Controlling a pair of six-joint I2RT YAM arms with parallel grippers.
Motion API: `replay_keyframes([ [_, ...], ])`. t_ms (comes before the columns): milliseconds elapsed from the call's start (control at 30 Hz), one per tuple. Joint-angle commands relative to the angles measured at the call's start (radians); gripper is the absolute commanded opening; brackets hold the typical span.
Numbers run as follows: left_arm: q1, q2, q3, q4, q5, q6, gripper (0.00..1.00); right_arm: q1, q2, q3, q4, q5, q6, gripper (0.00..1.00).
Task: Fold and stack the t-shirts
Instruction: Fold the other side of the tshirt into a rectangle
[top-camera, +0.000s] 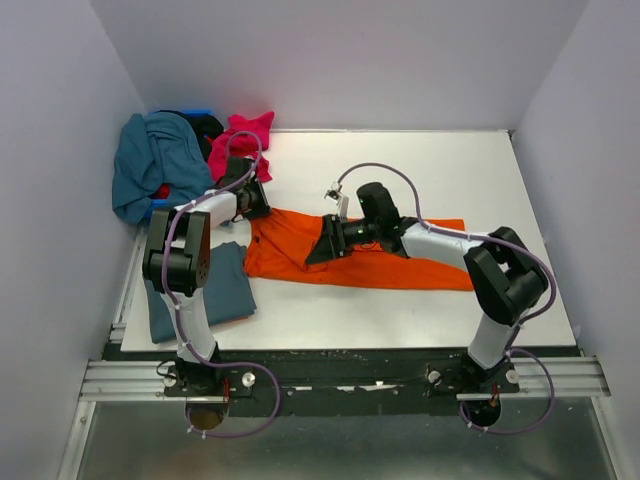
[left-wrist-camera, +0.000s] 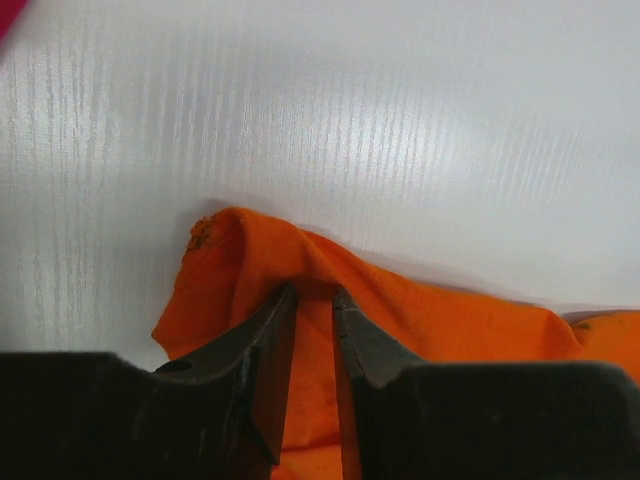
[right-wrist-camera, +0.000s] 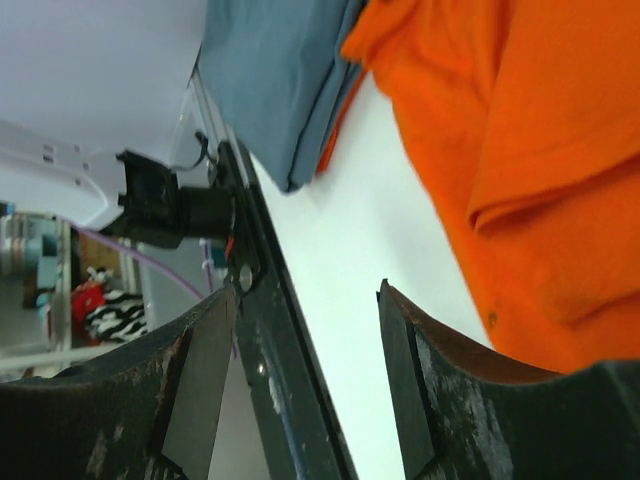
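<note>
A bright orange t-shirt (top-camera: 290, 252) lies spread across the middle of the white table (top-camera: 440, 170). My left gripper (top-camera: 258, 200) is at its far-left corner. In the left wrist view its jaws (left-wrist-camera: 312, 290) stand narrow, part open over the orange cloth (left-wrist-camera: 450, 320). My right gripper (top-camera: 318, 252) hovers open over the shirt's near-left part; only table and rail show between its fingers (right-wrist-camera: 308, 295), with orange cloth (right-wrist-camera: 540, 150) beside it. A folded slate blue-grey t-shirt (top-camera: 215, 285) (right-wrist-camera: 280, 80) lies at the near left. Teal (top-camera: 150, 160) and magenta (top-camera: 240, 140) t-shirts are heaped at the far-left corner.
Light walls enclose the table on the left, far and right sides. A blue bin edge (top-camera: 200, 112) and a dark item (top-camera: 207, 125) sit under the heap. A metal rail (top-camera: 350, 375) with both arm bases runs along the near edge.
</note>
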Motion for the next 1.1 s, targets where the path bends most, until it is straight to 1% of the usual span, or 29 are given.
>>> replay_keyframes([
  [0, 0.007, -0.063, -0.017, -0.018, 0.004, 0.004, 0.37, 0.007, 0.059, 0.099, -0.024, 0.123, 0.011, 0.66],
  [167, -0.004, -0.111, -0.023, -0.030, 0.013, 0.001, 0.40, 0.007, 0.165, 0.193, 0.010, 0.195, 0.043, 0.66],
  [267, -0.024, -0.131, -0.023, -0.036, 0.010, 0.000, 0.41, 0.007, 0.219, 0.245, -0.008, 0.257, 0.056, 0.64],
  [400, -0.053, -0.139, -0.037, -0.030, 0.015, -0.006, 0.41, 0.007, 0.260, 0.297, -0.077, 0.347, 0.050, 0.57],
  [567, -0.093, -0.102, -0.043, 0.005, 0.035, -0.025, 0.41, 0.007, 0.271, 0.312, -0.128, 0.444, 0.013, 0.48],
  [633, -0.108, -0.079, -0.031, 0.013, 0.044, -0.031, 0.41, 0.007, 0.274, 0.317, -0.143, 0.476, 0.005, 0.47],
  [767, -0.129, -0.041, -0.005, 0.011, 0.038, -0.034, 0.41, 0.007, 0.303, 0.341, -0.186, 0.487, -0.012, 0.42],
  [1067, -0.129, 0.004, 0.022, -0.016, 0.003, -0.017, 0.40, 0.015, 0.352, 0.365, -0.214, 0.505, -0.026, 0.40],
])
